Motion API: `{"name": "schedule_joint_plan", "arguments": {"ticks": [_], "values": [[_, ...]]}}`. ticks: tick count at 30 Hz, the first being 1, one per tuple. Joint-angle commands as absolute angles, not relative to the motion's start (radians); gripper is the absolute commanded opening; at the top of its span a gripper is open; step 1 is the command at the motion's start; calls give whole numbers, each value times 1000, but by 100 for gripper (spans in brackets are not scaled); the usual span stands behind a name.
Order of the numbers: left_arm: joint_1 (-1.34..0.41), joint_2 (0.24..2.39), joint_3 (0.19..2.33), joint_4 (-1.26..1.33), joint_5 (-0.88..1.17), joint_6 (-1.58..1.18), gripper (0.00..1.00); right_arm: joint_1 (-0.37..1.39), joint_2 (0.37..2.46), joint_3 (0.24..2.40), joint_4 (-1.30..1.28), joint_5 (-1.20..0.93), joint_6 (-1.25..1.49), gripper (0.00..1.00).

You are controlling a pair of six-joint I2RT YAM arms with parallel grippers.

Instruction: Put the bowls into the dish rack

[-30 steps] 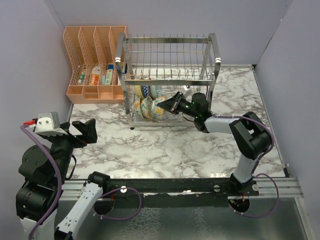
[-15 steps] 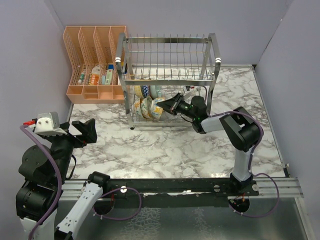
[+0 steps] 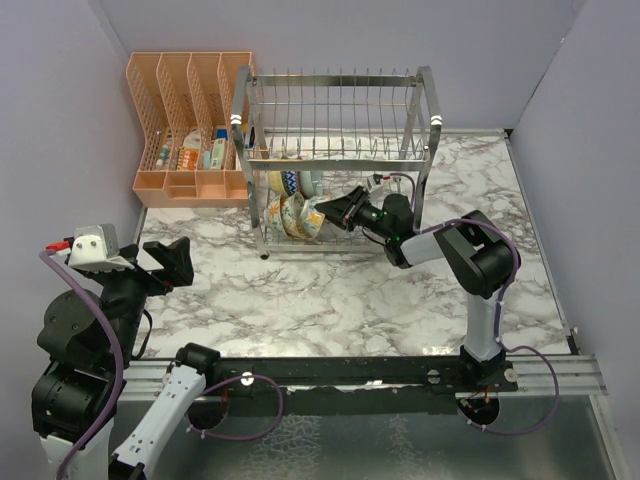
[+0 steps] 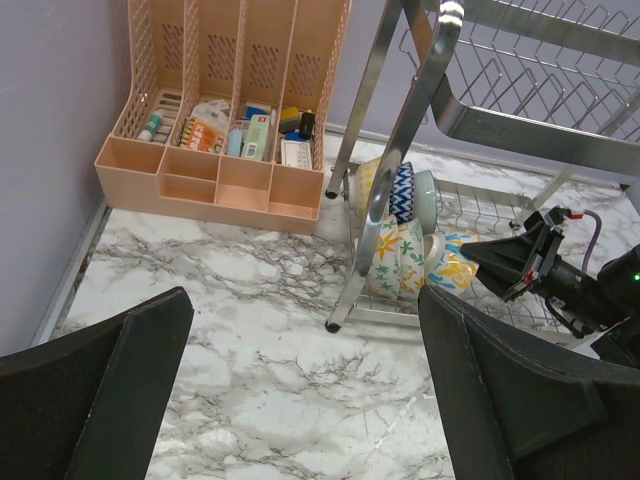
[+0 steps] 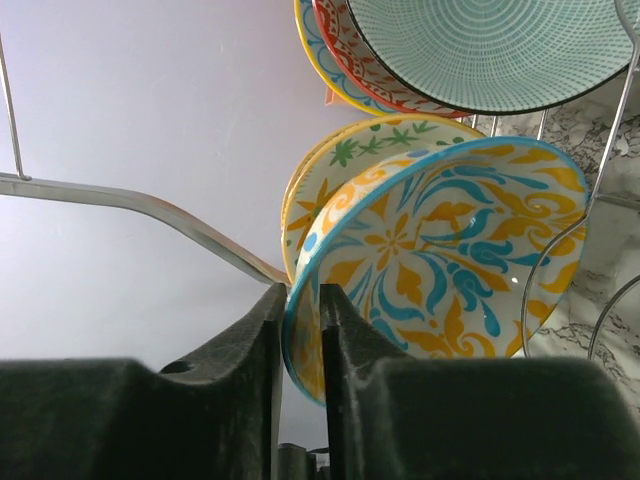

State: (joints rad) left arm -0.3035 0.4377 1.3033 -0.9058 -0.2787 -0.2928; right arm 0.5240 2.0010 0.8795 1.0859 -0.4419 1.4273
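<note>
The chrome dish rack (image 3: 335, 95) stands at the back of the table. Several bowls stand on edge in its lower tier (image 3: 292, 205). My right gripper (image 3: 325, 213) reaches into that tier and is shut on the rim of a bowl with a yellow and blue floral design (image 5: 440, 260), which leans against a green-leaf bowl (image 5: 350, 150). A red-patterned bowl (image 5: 345, 60) and a pale teal bowl (image 5: 480, 50) stand behind. In the left wrist view the bowls (image 4: 405, 235) show inside the rack. My left gripper (image 3: 165, 262) is open and empty over the table's left side.
A peach plastic organizer (image 3: 185, 130) with small items stands left of the rack, also in the left wrist view (image 4: 225, 110). Purple walls close in the left, back and right. The marble tabletop (image 3: 330, 290) lies in front of the rack.
My right gripper has lowered the bowl a little in the rack's lower tier; its elbow has risen. The left arm has not moved.
</note>
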Motion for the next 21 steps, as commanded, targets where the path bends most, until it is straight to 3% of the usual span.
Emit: {"name": "schedule_joint_plan", "arguments": {"ticks": [1,9,21], "values": [[-308,445,1309,-905,-295,-286,99,509,2020,869,1121,-462,1433,23],[-307,448,1315,-905,-295,-286,99,509,1988,878,1140,-484,1409,36],[-307,462,1310,-900,-290,-304,99,509,1896,833,1194,-538,1423,36]]}}
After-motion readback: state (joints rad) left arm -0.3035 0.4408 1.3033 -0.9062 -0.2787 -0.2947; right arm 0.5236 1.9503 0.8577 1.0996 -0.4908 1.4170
